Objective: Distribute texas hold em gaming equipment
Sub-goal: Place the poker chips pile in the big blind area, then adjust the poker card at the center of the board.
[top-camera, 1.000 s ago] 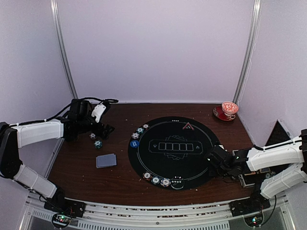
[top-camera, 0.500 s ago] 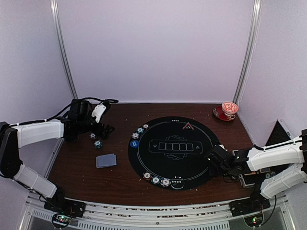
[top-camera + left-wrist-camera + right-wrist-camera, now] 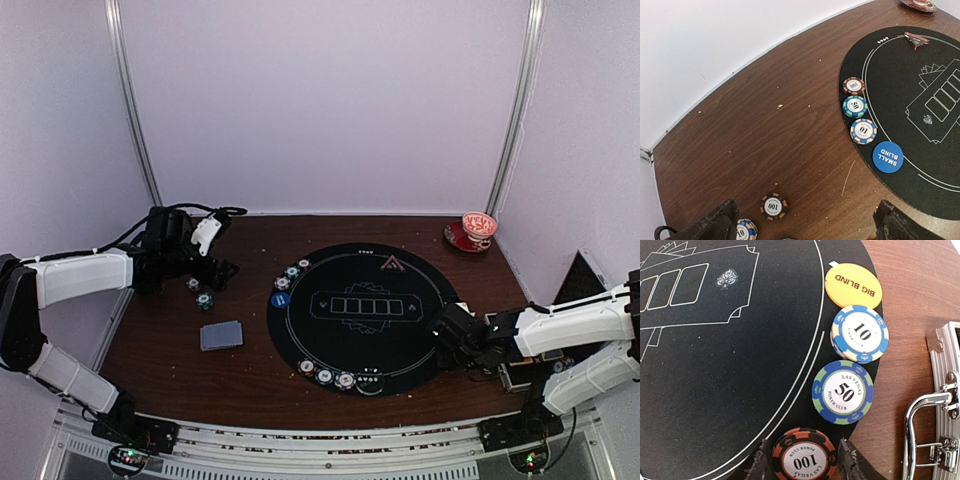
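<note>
1. Right wrist view: the right fingers [image 3: 846, 460] press against both sides of an orange-and-black striped-edge poker chip marked 100 [image 3: 805, 456], which lies on the rim of the round black felt mat [image 3: 740, 370].
2. Just ahead of these fingers, along the mat's edge, lie a blue-and-green chip marked 50 [image 3: 842, 391], a blue-and-cream chip marked 10 [image 3: 860, 333] and a round orange disc printed BIG BLIND [image 3: 853, 285].
3. To their right a ribbed metal case with a wire handle [image 3: 946, 390] rests on the brown wooden desk [image 3: 912, 300].
4. Left wrist view: the left fingers [image 3: 897, 226] are spread wide and hold nothing.
5. Between them on the desk lies a brown-and-black chip marked 100 [image 3: 774, 206]; a blue-and-white chip marked 10 [image 3: 746, 231] is just beside the left-hand finger.
6. Ahead and to the right, on the mat's edge, three more chips sit in a row [image 3: 855, 106], with a blue disc printed SMALL BLIND [image 3: 888, 157] nearest the fingers. A red triangle marker [image 3: 916, 39] lies far ahead.
7. Top external view: a grey-blue-backed deck of playing cards [image 3: 221, 335] lies on the desk behind the left fingers, towards the bases. A red-patterned cup and saucer [image 3: 475, 230] stands well beyond the right fingers.
</note>
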Robot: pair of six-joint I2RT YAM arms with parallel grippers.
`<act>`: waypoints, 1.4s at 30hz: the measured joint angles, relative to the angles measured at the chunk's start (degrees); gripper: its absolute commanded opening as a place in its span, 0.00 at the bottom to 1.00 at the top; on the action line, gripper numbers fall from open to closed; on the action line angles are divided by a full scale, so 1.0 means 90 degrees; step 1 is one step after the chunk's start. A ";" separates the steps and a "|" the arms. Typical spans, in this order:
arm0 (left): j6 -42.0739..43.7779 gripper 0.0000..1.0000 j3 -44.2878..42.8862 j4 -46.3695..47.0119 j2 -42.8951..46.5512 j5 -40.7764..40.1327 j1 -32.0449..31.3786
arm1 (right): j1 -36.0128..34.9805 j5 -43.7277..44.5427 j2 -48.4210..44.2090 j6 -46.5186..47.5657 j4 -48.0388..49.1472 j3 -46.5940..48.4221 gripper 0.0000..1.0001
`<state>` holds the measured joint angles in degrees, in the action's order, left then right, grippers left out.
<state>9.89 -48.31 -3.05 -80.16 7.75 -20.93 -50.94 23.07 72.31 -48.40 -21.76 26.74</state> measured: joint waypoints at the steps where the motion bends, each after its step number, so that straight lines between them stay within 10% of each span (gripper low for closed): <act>1: 0.0000 0.98 0.0000 0.0000 0.0000 0.0000 0.0000 | -0.0002 0.0007 0.0000 -0.0005 -0.0002 0.0002 0.50; 27: 0.0777 0.98 -0.0231 -0.0707 0.0010 0.0313 0.0474 | -0.1297 0.0228 0.0738 0.0578 -0.0384 0.2795 1.00; 42: 0.2827 0.98 0.0095 -0.2132 0.0347 0.1076 0.0685 | -0.2531 -0.0911 0.2382 0.0493 0.0199 0.5707 1.00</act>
<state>35.33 -47.46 -22.24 -77.03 17.43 -14.76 -73.71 14.87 93.76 -43.97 -19.97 78.11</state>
